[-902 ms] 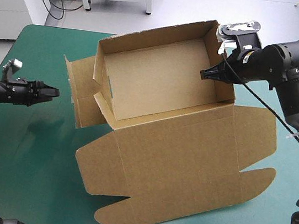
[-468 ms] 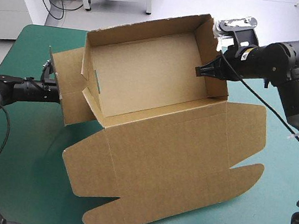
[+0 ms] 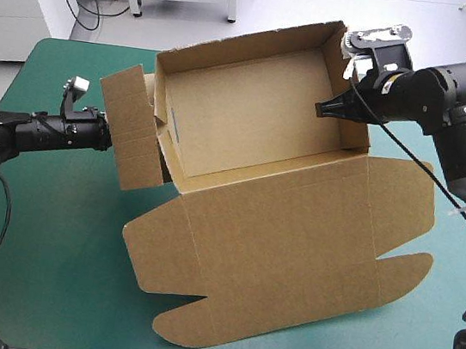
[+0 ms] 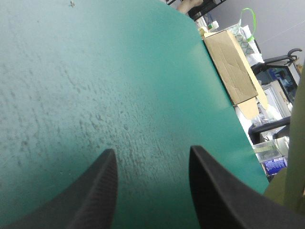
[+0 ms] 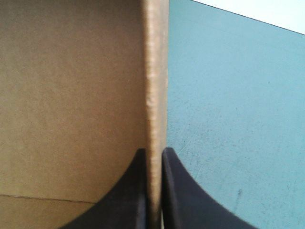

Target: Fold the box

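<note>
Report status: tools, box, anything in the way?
Right tool shut on box wall. Left tool open, at the left flap. Walls up, lid flat. No obstruction seen.

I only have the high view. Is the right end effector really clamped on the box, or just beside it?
Observer: Clamped. The right end effector is all but shut, with the box wall's edge between its fingers.
Operator: And the left one? The flap hides its tips from me.
Observer: The left end effector is open. Only the teal-green cover shows between its fingers.
</note>
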